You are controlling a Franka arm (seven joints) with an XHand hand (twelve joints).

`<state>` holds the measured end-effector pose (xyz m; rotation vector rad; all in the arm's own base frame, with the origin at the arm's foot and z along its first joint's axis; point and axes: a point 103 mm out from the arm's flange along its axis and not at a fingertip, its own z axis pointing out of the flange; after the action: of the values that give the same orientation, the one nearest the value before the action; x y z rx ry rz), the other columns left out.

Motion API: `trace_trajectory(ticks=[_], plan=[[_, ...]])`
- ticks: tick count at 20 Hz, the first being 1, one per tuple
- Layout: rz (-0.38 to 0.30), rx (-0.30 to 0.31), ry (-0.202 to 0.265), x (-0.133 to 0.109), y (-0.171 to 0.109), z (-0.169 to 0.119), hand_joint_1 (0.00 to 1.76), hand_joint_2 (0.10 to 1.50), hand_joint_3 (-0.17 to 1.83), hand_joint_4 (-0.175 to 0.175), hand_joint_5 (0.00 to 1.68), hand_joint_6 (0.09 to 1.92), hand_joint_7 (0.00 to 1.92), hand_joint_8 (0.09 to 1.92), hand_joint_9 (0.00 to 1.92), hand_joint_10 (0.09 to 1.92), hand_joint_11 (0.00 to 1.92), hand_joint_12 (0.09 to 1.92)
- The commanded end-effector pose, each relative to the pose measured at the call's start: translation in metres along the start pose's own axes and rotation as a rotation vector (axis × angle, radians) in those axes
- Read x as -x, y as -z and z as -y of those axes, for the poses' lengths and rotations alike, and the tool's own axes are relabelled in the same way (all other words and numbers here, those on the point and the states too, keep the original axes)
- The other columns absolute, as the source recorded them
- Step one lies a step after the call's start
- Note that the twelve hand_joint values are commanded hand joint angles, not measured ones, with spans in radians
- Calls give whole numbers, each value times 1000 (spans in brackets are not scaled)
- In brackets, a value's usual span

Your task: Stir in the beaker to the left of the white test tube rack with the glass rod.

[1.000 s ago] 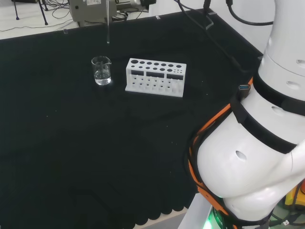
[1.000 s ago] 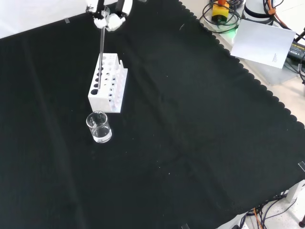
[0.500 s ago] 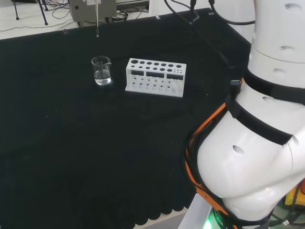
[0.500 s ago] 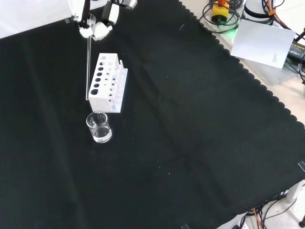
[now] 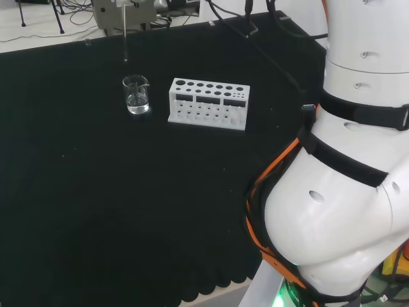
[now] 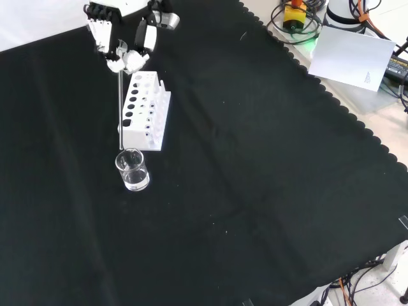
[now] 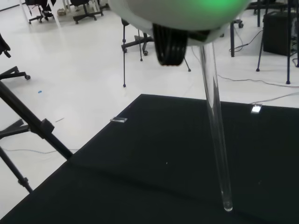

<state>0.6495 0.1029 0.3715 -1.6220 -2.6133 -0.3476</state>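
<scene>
the hand, at the upper left of the front view, pinches the top of a glass rod between curled fingers and thumb, with the rod hanging upright beneath it. in that view the rod's lower end sits just above the rim of a small clear beaker, which stands on the black-clothed table left of centre in the frame, just below the near end of the white test tube rack. a little clear liquid shows at the bottom of the beaker. in the head view the beaker stands in the upper left of the frame, just left of the rack, and the rod hangs above it, its tip clear of the rim and slightly to the left. the wrist view shows the rod slanting down from the blurred white part of the hand, its rounded tip over bare black cloth. the arm's white links stand at the right of the head view.
</scene>
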Motion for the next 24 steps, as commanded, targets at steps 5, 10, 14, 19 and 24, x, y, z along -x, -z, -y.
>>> trace_trajectory(ticks=[5, 10, 14, 19, 24], plan=[[-6, -7, -2, 6, -10, 7, 1313, 666, 736, -175, 1169, 606, 1209, 1109, 1726, 854, 1722, 831], [-18, -27, -2, 16, -18, 8, 1313, 668, 735, -175, 1167, 607, 1207, 1111, 1725, 854, 1721, 832], [22, -77, -43, 19, -30, 9, 1313, 669, 734, -175, 1167, 608, 1206, 1114, 1725, 855, 1720, 833], [-15, -70, -25, 25, -46, 10, 1313, 669, 734, -175, 1167, 608, 1205, 1115, 1724, 856, 1719, 834], [-32, -98, -15, 29, -63, 12, 1313, 668, 735, -175, 1167, 607, 1205, 1116, 1724, 857, 1719, 835]])
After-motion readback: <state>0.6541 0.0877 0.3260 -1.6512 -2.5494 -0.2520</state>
